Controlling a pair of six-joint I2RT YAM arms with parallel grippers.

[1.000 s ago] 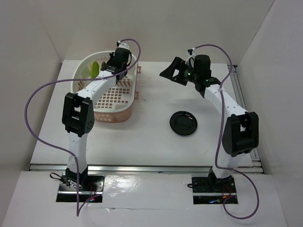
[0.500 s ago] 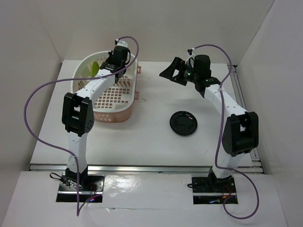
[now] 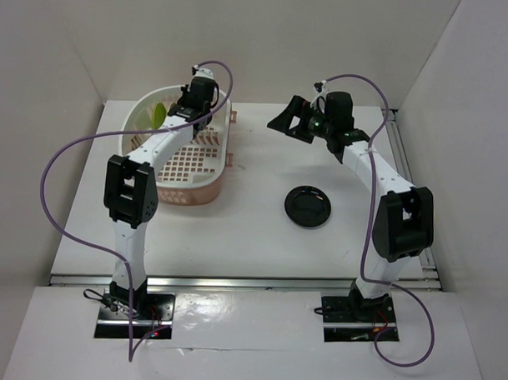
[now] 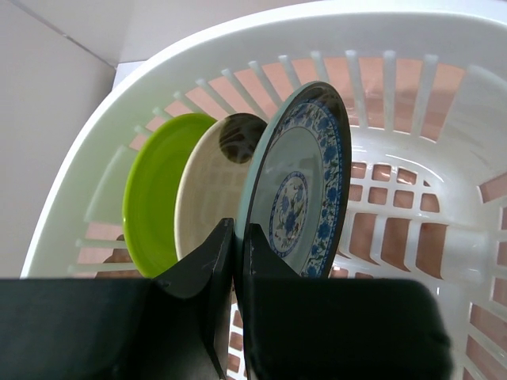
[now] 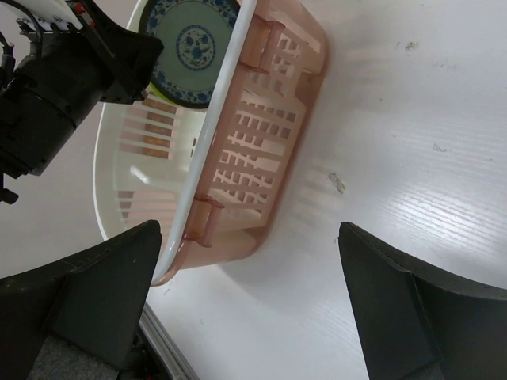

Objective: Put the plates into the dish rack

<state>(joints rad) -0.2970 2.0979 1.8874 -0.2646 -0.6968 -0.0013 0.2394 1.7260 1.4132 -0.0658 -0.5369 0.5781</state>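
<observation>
Counting plates: four in all, three inside the dish rack [image 4: 412, 32] and one outside it.

Rack contents, left wrist view: three plates on edge, side by side at the rounded far end of the rack.
- lime green plate [image 4: 154, 202], outermost, nearest the rack wall.
- cream plate [image 4: 214, 198] in the middle, with one dark mark near its upper rim; it overlaps the green one.
- blue-patterned plate [image 4: 305, 198], nearest the rack's open middle, upright with a slight lean, its patterned face turned to the lattice floor side.

The bottom edges of all three are hidden by the gripper body, so I cannot tell whether they sit between prongs.

Left gripper [image 4: 238, 233]: clenched on the rim of the blue-patterned plate, one finger on each face, and only the plate's thickness between them. One of its fingers [image 4: 202, 261] lies against the front of the cream plate.

Fourth plate: glossy black plate [image 3: 308, 206], flat on the white table [image 3: 260, 240], well apart from the rack, to its right, and nearer the right arm.

One rack only: oval, pale pink outside and whitish at the rim, standing on the left half of the table.

Right gripper [image 5: 247, 233]: jaws spread wide and holding nothing. It hangs above the table just beside the rack's right side, its camera looking at the rack wall and two side handle [image 5: 202, 226] tabs.

Two purple cables, one looping from each arm.
</observation>
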